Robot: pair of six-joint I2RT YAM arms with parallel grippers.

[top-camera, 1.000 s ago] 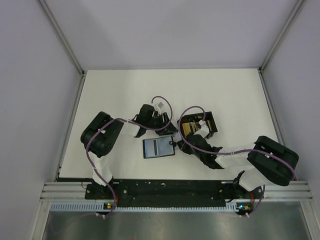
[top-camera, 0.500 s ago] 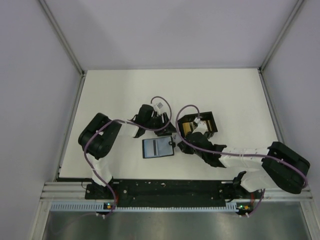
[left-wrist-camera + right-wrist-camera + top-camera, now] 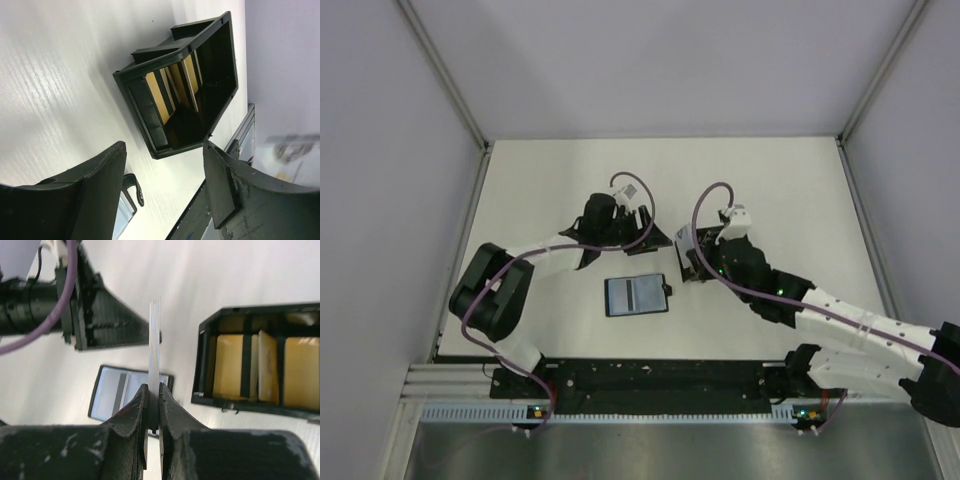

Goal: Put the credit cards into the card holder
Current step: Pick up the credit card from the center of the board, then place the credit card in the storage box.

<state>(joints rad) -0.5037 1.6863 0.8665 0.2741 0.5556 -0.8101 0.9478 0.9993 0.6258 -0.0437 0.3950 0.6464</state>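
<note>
Cards [image 3: 154,340] pinched in right hand [image 3: 153,399]; card holder [image 3: 117,392] nearby; left hand [image 3: 165,175] open.

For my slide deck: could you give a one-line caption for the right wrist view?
Right gripper pinches a thin stack of cards edge-on; card holder and open black box lie beyond.

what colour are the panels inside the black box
Gold panels, clearest in the right wrist view.
</note>
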